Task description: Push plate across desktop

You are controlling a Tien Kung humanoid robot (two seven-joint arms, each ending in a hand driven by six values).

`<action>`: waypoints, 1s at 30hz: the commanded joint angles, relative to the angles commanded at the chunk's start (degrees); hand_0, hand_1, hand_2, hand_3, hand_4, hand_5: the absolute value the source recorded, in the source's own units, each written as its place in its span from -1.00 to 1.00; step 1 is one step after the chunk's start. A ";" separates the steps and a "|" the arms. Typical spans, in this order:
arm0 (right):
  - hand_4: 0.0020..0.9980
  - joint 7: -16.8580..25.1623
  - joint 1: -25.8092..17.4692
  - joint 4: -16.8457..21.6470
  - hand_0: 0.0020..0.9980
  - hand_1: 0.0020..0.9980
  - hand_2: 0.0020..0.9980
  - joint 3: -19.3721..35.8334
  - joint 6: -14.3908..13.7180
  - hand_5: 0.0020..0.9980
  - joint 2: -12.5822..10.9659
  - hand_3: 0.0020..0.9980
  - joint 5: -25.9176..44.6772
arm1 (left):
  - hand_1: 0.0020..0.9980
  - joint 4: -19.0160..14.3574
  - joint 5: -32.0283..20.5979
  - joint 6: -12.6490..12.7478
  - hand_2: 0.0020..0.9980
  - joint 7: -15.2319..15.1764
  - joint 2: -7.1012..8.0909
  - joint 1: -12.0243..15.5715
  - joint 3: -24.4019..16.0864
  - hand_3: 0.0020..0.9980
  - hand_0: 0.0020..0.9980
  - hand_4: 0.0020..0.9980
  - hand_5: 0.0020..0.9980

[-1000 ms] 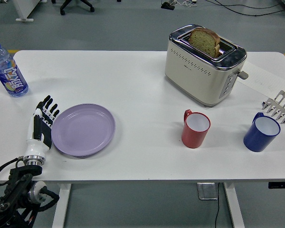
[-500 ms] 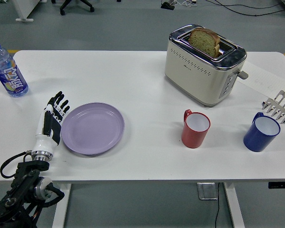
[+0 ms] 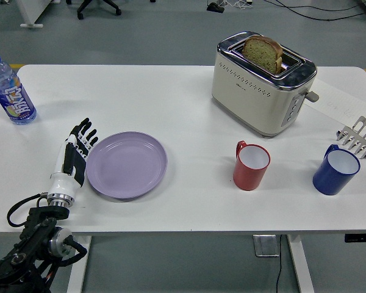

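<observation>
— So where does the purple plate (image 3: 127, 165) sit?

— On the white desk (image 3: 171, 116), well to the left of the toaster (image 3: 262, 83) and nearer the desk's front edge than the toaster is. It lies flat and has nothing on it.

— And the left robot hand (image 3: 74, 160)?

— Just left of the plate, its side against the plate's left rim. The fingers (image 3: 83, 129) are stretched out straight, pointing away from the front edge, and they hold nothing. The black arm comes up from the lower left corner.

— What else is around the toaster?

— A slice of brown bread (image 3: 263, 53) stands in its slot. In front of the toaster is a red mug (image 3: 251, 165), white inside, handle to the left. To the right of that mug is a blue mug (image 3: 335, 171). A metal rack (image 3: 358, 137) sits just behind the blue mug, near the desk's right edge.

— Anything far from the toaster?

— A water bottle (image 3: 10, 89) with a blue cap, at the desk's far left, behind the robot hand.
</observation>
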 joint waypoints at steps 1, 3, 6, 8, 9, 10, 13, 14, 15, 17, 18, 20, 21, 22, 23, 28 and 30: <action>-0.74 -0.01 -0.01 0.00 0.21 0.09 0.27 0.00 0.00 -0.29 0.00 0.25 0.00 | 0.83 0.00 -0.05 0.00 0.91 -0.02 0.00 0.00 0.17 0.78 0.76 0.00 1.00; -0.74 -0.01 -0.03 0.00 0.21 0.09 0.27 0.01 0.01 -0.29 0.00 0.25 -0.02 | 0.83 0.00 -0.17 0.04 0.91 -0.12 0.00 -0.05 0.52 0.78 0.76 0.00 1.00; -0.74 -0.01 -0.03 0.00 0.22 0.09 0.27 -0.02 0.03 -0.29 -0.01 0.25 -0.03 | 0.83 0.04 -0.42 0.12 0.91 -0.28 0.00 -0.12 1.21 0.78 0.76 0.00 1.00; -0.74 0.00 -0.01 0.00 0.22 0.09 0.27 -0.05 0.03 -0.29 0.00 0.25 0.02 | 0.83 0.06 -0.67 0.17 0.91 -0.36 0.00 -0.16 1.82 0.78 0.76 0.00 1.00; -0.74 0.00 -0.01 0.00 0.22 0.09 0.27 -0.06 0.03 -0.29 0.00 0.25 0.04 | 0.83 0.07 -0.72 0.18 0.91 -0.37 0.00 -0.17 1.92 0.78 0.76 0.00 1.00; -0.74 0.02 0.01 0.00 0.22 0.09 0.27 -0.10 0.02 -0.29 0.00 0.25 0.08 | 0.83 0.10 -0.90 0.20 0.91 -0.40 0.00 -0.21 2.21 0.78 0.76 0.00 1.00; -0.73 0.03 0.04 0.00 0.22 0.09 0.27 -0.11 0.01 -0.29 -0.01 0.26 0.09 | 0.83 0.12 -1.14 0.26 0.91 -0.53 0.00 -0.32 2.77 0.78 0.76 0.00 1.00; -0.73 0.02 0.05 0.00 0.22 0.09 0.27 -0.08 0.00 -0.29 0.00 0.26 0.08 | 0.83 0.13 -1.24 0.29 0.91 -0.58 0.00 -0.37 3.00 0.78 0.76 0.00 1.00; -0.73 0.03 0.05 0.00 0.22 0.09 0.27 -0.09 0.01 -0.29 0.00 0.26 0.08 | 0.83 0.12 -1.37 0.31 0.91 -0.62 0.00 -0.41 3.35 0.78 0.76 0.00 1.00; -0.73 0.02 0.05 0.00 0.22 0.09 0.27 -0.11 0.01 -0.29 0.00 0.26 0.09 | 0.83 0.11 -1.45 0.30 0.91 -0.63 0.00 -0.43 3.63 0.78 0.76 0.00 1.00; -0.73 0.02 0.05 0.00 0.22 0.09 0.27 -0.11 0.01 -0.29 0.01 0.26 0.10 | 0.83 0.10 -1.50 0.28 0.91 -0.63 0.00 -0.46 3.84 0.78 0.76 0.00 1.00; -0.73 0.00 0.05 0.00 0.22 0.09 0.27 -0.10 0.01 -0.29 0.02 0.26 0.09 | 0.83 0.09 -1.63 0.26 0.91 -0.63 0.00 -0.51 4.36 0.78 0.76 0.00 1.00; -0.73 0.00 0.04 0.00 0.22 0.09 0.27 -0.14 0.02 -0.29 0.01 0.26 0.12 | 0.83 0.04 -1.90 0.23 0.91 -0.65 0.00 -0.56 4.84 0.78 0.76 0.00 1.00; -0.73 0.01 0.03 0.00 0.22 0.09 0.27 -0.17 0.03 -0.29 0.01 0.26 0.15 | 0.83 0.01 -2.04 0.20 0.91 -0.65 0.00 -0.60 5.15 0.78 0.76 0.00 1.00; -0.73 0.01 0.03 0.00 0.22 0.09 0.27 -0.18 0.03 -0.29 0.01 0.26 0.15 | 0.83 0.01 -2.07 0.19 0.91 -0.66 0.00 -0.61 5.22 0.78 0.76 0.00 1.00; -0.73 -0.02 0.02 0.00 0.22 0.09 0.27 -0.23 0.04 -0.29 0.03 0.26 0.23 | 0.83 0.08 -2.75 -0.09 0.91 -0.68 0.00 -0.72 6.85 0.78 0.76 0.00 1.00; -0.73 -0.02 -0.01 0.00 0.22 0.09 0.27 -0.25 0.03 -0.29 0.04 0.26 0.29 | 0.83 0.05 -2.87 -0.13 0.91 -0.76 0.00 -0.76 7.30 0.78 0.76 0.00 1.00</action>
